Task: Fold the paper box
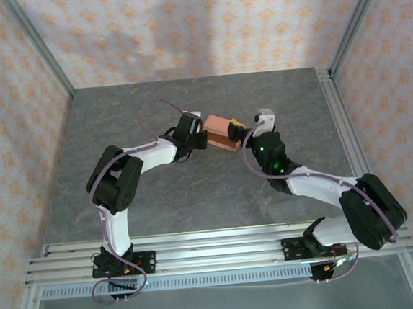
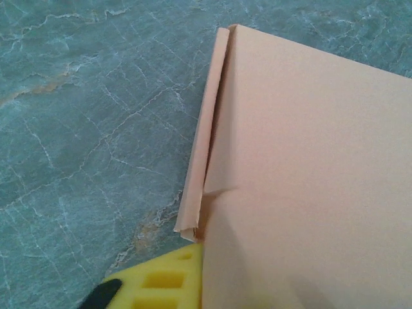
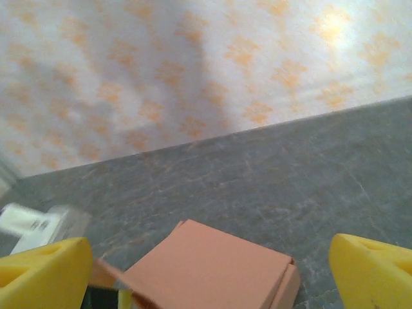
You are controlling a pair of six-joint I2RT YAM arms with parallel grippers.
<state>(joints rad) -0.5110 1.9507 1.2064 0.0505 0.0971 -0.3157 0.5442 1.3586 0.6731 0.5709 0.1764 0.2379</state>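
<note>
On the worktop's (image 1: 160,202) far half, right jaws gape empty, left jaws unclear; best press paper box (image 1: 221,133) flap (image 2: 199,148) squarely.

The left arm (image 1: 149,156) and the right arm (image 1: 318,184) share one build: smooth white link shells set between bulky, rounded black joint housings, each rising from a small black base block (image 1: 118,262). A thin lavender-grey cable (image 1: 141,124) loops along each arm and trails loose by its base. Small green lights (image 1: 264,149) glow on the right arm's black wrist section. The left arm's fingers (image 2: 161,283) are bright yellow moulded plastic with square recesses and a black piece beside them. The right arm's fingers (image 3: 370,267) are the same yellow, blunt rounded blocks with a matte surface.
</note>
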